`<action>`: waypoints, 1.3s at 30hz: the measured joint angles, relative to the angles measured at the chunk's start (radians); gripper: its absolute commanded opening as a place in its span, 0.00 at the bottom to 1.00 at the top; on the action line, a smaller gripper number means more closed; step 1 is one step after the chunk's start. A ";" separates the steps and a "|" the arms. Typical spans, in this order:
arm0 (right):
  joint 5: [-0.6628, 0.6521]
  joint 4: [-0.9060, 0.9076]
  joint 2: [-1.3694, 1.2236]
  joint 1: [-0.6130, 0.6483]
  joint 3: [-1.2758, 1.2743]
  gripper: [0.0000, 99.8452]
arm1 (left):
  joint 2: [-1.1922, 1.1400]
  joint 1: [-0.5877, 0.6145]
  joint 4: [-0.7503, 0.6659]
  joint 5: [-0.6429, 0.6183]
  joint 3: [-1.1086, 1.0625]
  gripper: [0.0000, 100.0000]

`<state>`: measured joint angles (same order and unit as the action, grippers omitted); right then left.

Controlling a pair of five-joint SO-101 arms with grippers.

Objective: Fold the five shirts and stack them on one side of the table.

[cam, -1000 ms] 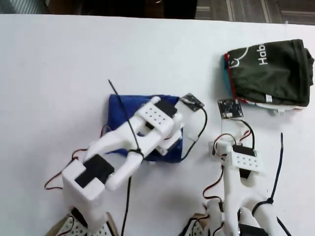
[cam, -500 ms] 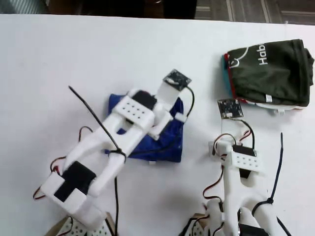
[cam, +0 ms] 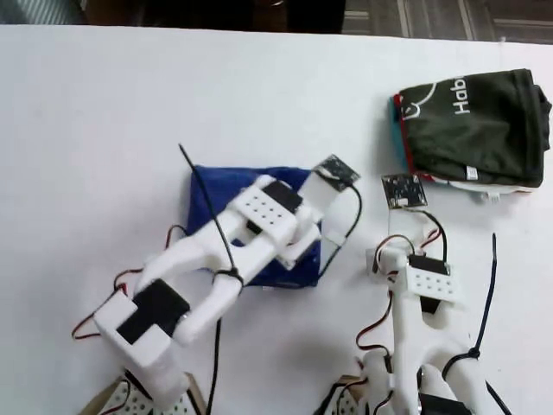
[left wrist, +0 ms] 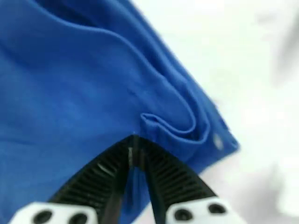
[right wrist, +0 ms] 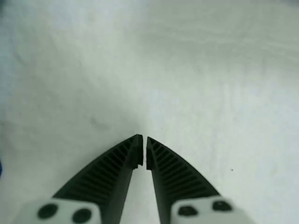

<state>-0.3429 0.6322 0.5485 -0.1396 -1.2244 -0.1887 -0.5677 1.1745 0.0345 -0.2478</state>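
A folded blue shirt point(cam: 207, 194) lies at the table's middle, and my left arm point(cam: 263, 216) stretches across it. In the left wrist view my left gripper point(left wrist: 135, 142) is shut, its tips resting on the blue shirt point(left wrist: 70, 70) beside a raised fold near the shirt's edge; I cannot tell whether any cloth is pinched. A stack of folded shirts point(cam: 475, 121) with a dark green one on top sits at the far right. My right arm point(cam: 428, 285) stands near the front edge, right of the blue shirt. My right gripper point(right wrist: 143, 145) is shut over bare white table.
The white table point(cam: 130, 104) is bare across its left half and far side. Red and black cables trail from both arms near the front edge. A small circuit board point(cam: 403, 190) on the right arm sits between the blue shirt and the stack.
My left arm swung toward the far left over the blue shirt, then came back toward its right edge. The shirt has hardly shifted. The right arm has not moved.
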 measured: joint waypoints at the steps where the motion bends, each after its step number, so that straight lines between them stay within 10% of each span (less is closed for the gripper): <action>1: 0.000 0.000 0.000 0.000 0.000 0.02 | 0.000 -0.011 0.025 0.000 0.017 0.03; 12: 0.000 -0.009 0.000 0.000 0.000 0.02 | 0.000 -0.034 0.273 0.048 0.164 0.03; 22: 0.000 -0.009 0.000 0.000 0.000 0.02 | -0.077 0.072 0.025 0.063 0.074 0.03; 39: -0.002 -0.009 0.000 0.000 0.000 0.02 | 0.000 -0.124 0.132 0.011 0.041 0.03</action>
<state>-0.3445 0.6229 0.5485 -0.1396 -1.2244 -0.1887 -0.6920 1.3065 0.0453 -0.2064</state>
